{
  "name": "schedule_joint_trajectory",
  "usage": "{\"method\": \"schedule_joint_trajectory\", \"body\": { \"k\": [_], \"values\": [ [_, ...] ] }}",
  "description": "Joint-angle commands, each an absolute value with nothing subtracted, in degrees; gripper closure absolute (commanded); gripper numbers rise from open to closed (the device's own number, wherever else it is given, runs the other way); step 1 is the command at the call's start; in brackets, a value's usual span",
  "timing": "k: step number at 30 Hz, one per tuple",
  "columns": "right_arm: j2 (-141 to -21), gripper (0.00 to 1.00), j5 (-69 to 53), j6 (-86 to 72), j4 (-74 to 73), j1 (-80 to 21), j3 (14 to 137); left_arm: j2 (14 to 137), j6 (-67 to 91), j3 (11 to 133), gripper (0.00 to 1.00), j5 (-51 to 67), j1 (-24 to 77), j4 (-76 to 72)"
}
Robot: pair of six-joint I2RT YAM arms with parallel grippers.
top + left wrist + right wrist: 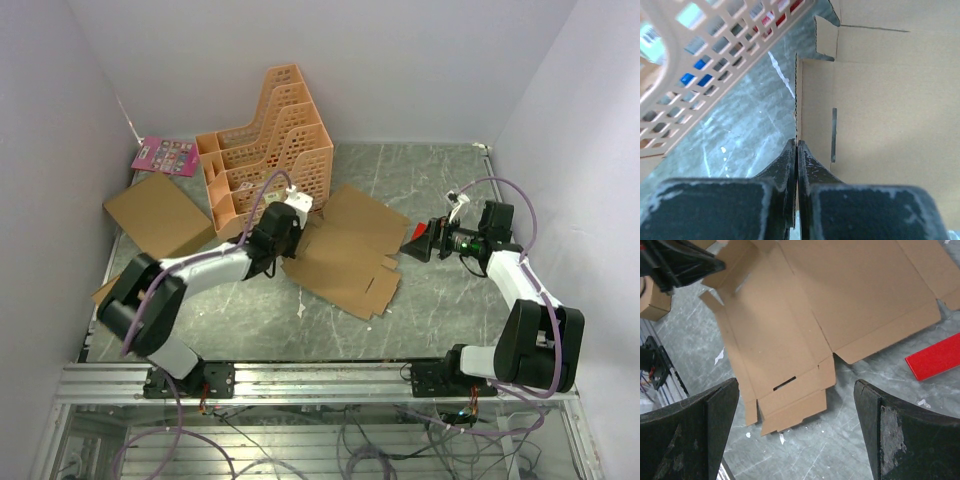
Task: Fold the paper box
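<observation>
The paper box [345,255] is matt brown cardboard, and its cut edge shows fine corrugation. The table [430,300] looks like grey marbled stone with a faint sheen. A file rack [265,150] is smooth peach lattice plastic. The left gripper [797,146] and right gripper [796,381] have black fingers, rough and scuffed whitish. A red strip [935,360] looks smooth and matt. The rail [320,380] along the near edge is silver ribbed metal.

A peach file rack [265,140] is sitting at the table's [430,290] eleven o'clock, a pink card [165,155] at ten. A flat cardboard box [160,213] is lying at nine, a red strip [935,360] at three.
</observation>
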State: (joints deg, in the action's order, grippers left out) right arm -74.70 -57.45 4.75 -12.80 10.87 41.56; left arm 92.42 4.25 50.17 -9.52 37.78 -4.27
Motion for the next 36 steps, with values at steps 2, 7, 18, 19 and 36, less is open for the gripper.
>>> {"method": "schedule_joint_trajectory", "body": {
  "k": [2, 7, 18, 19, 36],
  "values": [
    [-72.31, 0.03, -57.81, 7.51, -14.35, 11.47, 43.55, 79.59, 2.17, 42.40, 0.93, -10.25, 38.86, -12.70],
    [-69.41, 0.02, -60.57, 9.83, -15.30, 11.67, 43.83, 69.23, -1.59, 34.79, 0.93, -4.13, 39.52, -18.07],
    [-70.64, 0.00, -69.83, 22.38, -28.41, 14.34, 55.21, 57.37, -12.34, 30.60, 0.93, 5.38, 41.63, -19.94],
    [-71.11, 0.00, -69.58, 23.43, -30.52, 14.40, 57.78, 56.55, -12.69, 30.68, 0.93, 5.44, 41.74, -19.64],
    [-71.61, 0.01, -66.71, 35.42, -55.59, 13.98, 81.80, 48.07, -14.06, 31.79, 0.93, 9.46, 43.26, -15.69]
  ]
}}
